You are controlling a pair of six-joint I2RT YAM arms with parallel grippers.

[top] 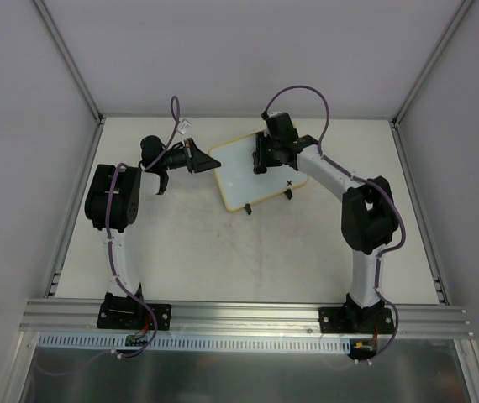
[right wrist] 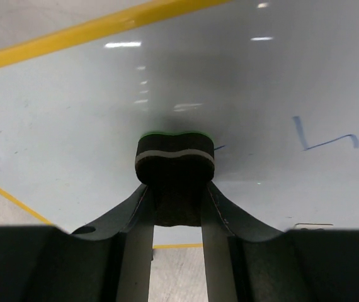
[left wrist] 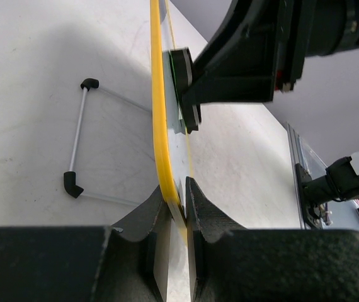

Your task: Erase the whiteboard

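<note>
White walls enclose a pale counter (top: 223, 260), and toward its far middle sits the whiteboard (top: 241, 180), turned at an angle, with two black clip feet (top: 288, 195) along its near edge. At the board's left side the left tool (left wrist: 178, 192) is clamped tight on the yellow rim (left wrist: 157, 113). Over the white face the right tool (right wrist: 176, 189) is closed on a black eraser (right wrist: 174, 157), which presses against the board near a small blue mark (right wrist: 324, 135).
</note>
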